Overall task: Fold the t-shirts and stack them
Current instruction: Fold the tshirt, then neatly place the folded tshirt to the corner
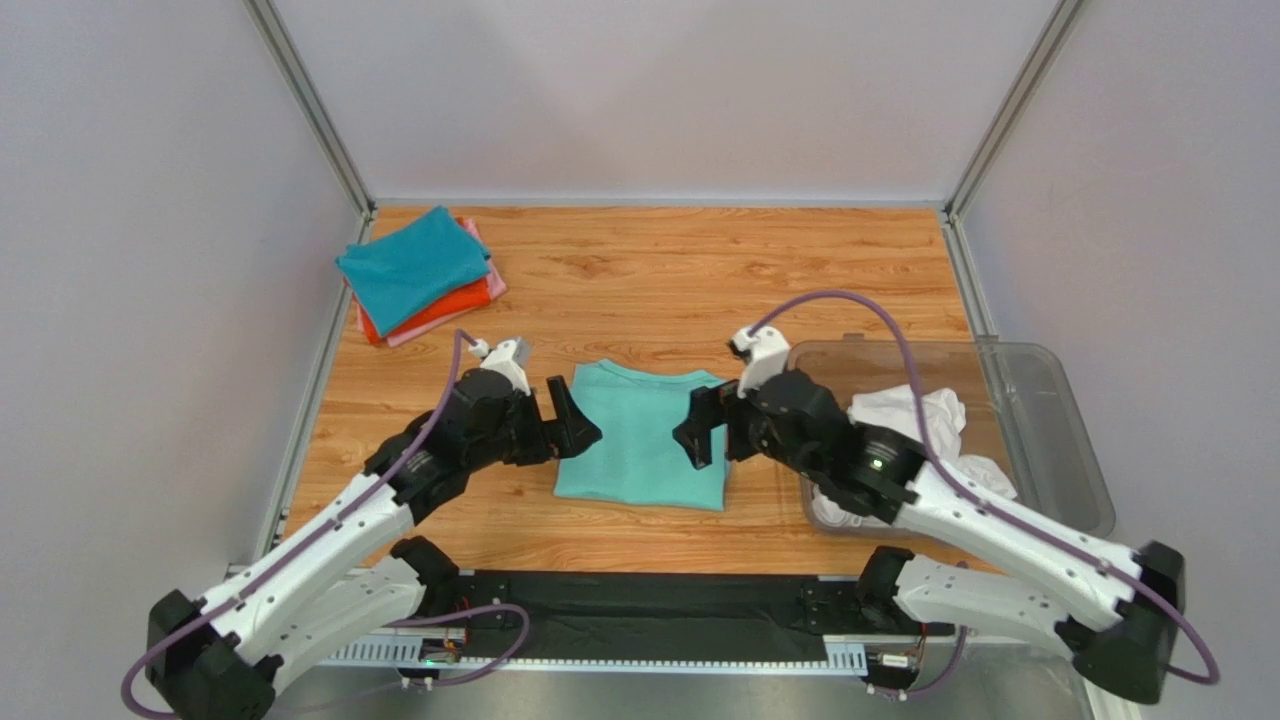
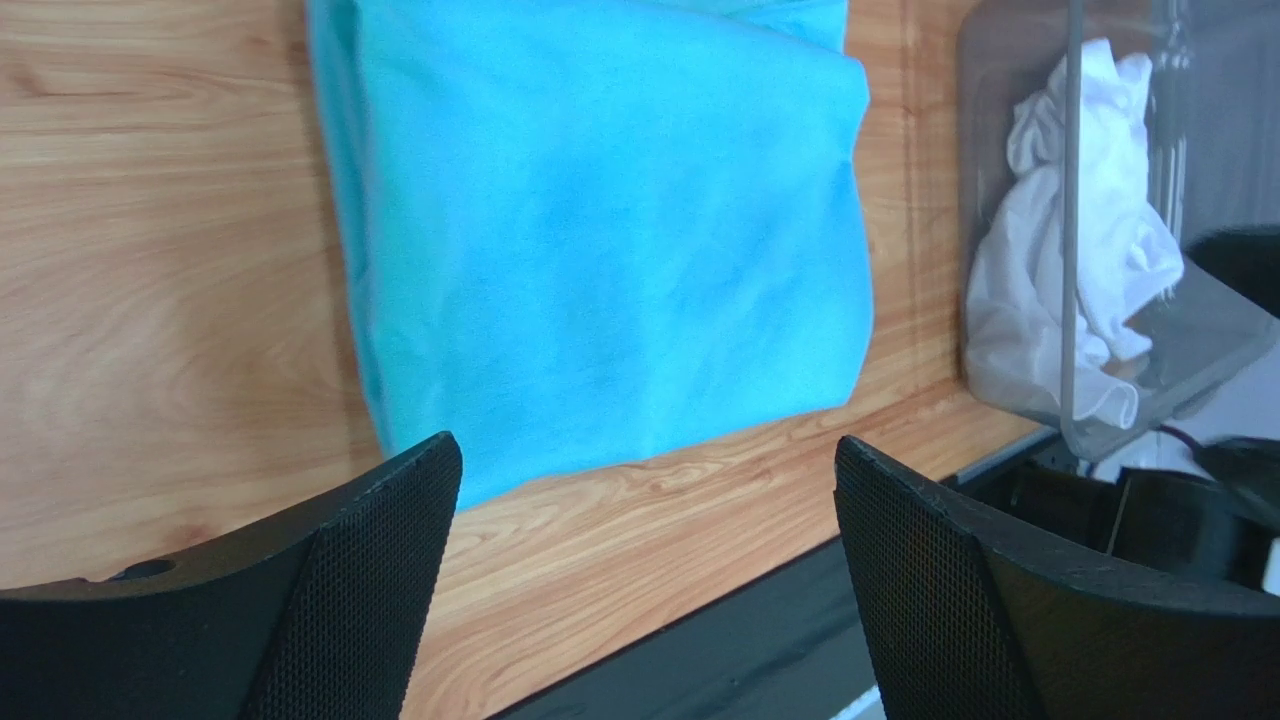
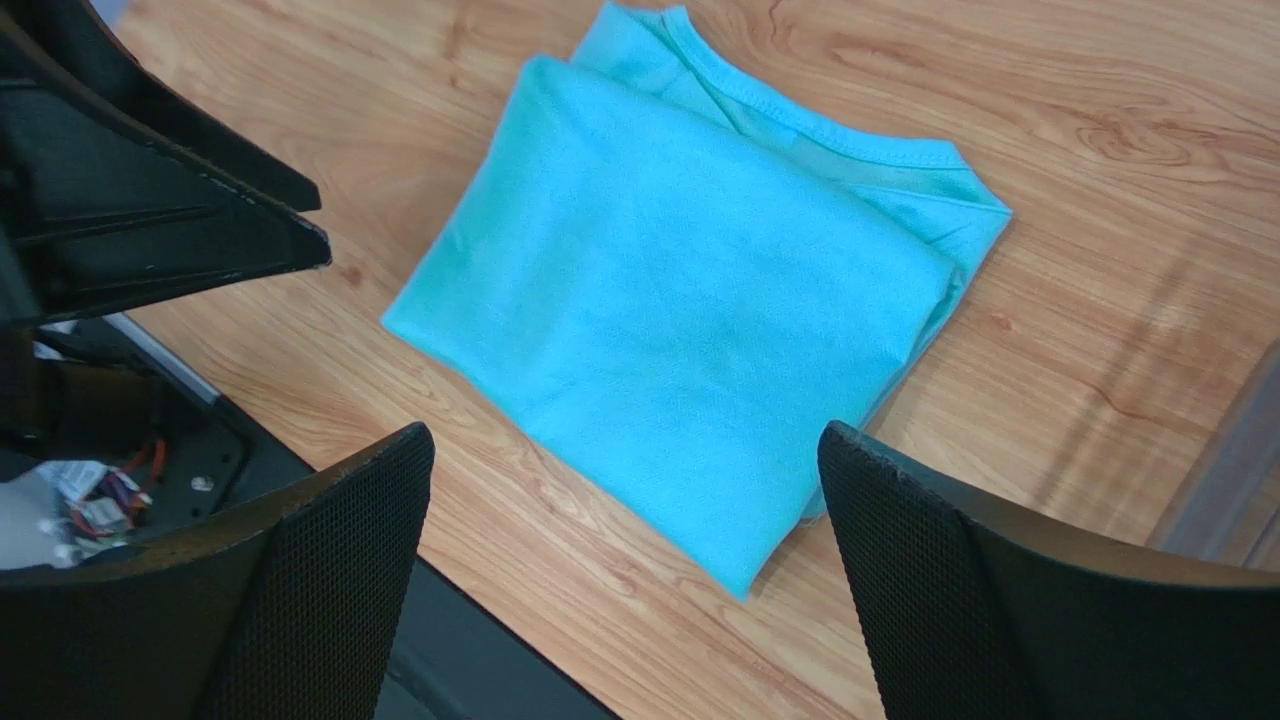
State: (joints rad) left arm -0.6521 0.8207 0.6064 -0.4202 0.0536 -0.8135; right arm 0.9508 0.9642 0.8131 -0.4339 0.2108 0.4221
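The left tool (image 1: 573, 422) and the right tool (image 1: 696, 428) both stand released, fingers spread wide with nothing between them. They flank the mint-green t-shirt (image 1: 643, 438) on its left and right edges. From above, it is hard to tell whether either tool touches the cloth.

The right arm crosses the clear plastic bin (image 1: 1056, 438) and hides much of the crumpled white cloth (image 1: 917, 413) inside, so I cannot tell whether it is one shirt or several. In the far-left stack, the pink t-shirt (image 1: 478, 234) shows only as a thin edge. The orange-red t-shirt (image 1: 455, 308) is mostly covered by the teal-blue t-shirt (image 1: 410, 267) on top.

The mint-green t-shirt lies folded into a neat rectangle near the middle of the wooden tabletop (image 1: 676, 278), close to the near edge. Its collar faces the far side, and layered edges show along its right side.

Both arms reach forward and inward from their bases, elbows low, with the wrists turned towards each other.
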